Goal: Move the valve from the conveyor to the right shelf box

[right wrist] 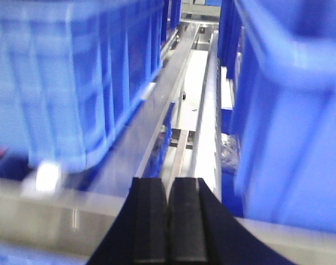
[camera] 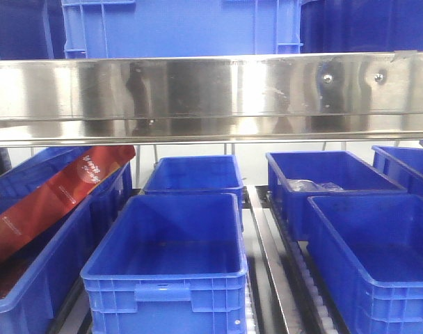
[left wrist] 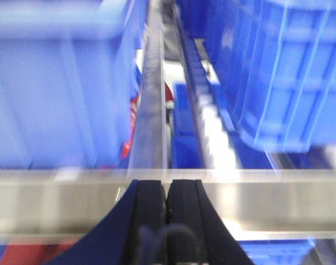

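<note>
Nearest you, both black grippers, left (left wrist: 167, 221) and right (right wrist: 168, 221), have their pads pressed together on nothing, facing the steel shelf rail (camera: 211, 90) and blue plastic bins (camera: 166, 268) beyond; no view shows the valve or conveyor.

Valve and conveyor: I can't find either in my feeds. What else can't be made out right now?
- Valve, conveyor: in no view; the front view shows only blue bins under a steel shelf rail.
- Clear item in the rear right bin: too small and glary to identify.
- Red package: lower end cut off by the left edge.
- Left wrist: blurred; left claw shut, seemingly empty.
- Right wrist: blurred; right claw shut, likewise.
</note>
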Tool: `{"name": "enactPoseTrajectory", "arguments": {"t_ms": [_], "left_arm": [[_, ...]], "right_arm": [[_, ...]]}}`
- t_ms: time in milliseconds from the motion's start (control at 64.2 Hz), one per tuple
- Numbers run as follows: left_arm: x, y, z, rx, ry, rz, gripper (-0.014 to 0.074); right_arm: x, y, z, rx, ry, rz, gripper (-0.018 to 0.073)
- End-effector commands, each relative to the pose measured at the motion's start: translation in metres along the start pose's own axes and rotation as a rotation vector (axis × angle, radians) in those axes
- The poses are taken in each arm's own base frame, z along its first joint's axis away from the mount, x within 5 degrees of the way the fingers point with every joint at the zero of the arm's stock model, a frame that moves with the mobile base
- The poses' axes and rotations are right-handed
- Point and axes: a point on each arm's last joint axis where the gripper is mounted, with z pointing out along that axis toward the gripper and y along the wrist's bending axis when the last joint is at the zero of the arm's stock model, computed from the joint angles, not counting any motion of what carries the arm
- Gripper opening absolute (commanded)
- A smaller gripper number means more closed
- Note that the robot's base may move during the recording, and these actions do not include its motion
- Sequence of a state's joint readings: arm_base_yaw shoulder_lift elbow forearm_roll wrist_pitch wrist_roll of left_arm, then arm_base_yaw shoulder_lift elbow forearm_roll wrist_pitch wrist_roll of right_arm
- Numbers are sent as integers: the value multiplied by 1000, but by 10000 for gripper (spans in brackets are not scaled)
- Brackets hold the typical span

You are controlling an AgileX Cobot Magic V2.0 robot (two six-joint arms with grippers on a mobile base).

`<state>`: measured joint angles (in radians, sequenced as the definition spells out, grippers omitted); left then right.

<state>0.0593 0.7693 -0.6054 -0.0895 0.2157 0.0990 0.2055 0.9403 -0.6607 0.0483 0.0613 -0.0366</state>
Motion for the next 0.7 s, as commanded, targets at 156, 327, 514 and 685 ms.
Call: {"name": "enactPoseTrajectory", "arguments": {"t_ms": [156, 327, 514, 685], "left_arm": [[41, 0, -28, -12, -95, -11, -111], [49, 0, -39, -13, -135, -11, -111], [47, 0, -42, -13, -153, -10, -111], [47, 0, -42, -13, -153, -10, -111]], "right_arm": [[45, -1, -45, 7, -102, -25, -162], [50, -1, -72, 7, -191, -25, -162], [47, -1, -79, 7, -229, -25, -162], [48, -1, -79, 7, -227, -25, -162]]}}
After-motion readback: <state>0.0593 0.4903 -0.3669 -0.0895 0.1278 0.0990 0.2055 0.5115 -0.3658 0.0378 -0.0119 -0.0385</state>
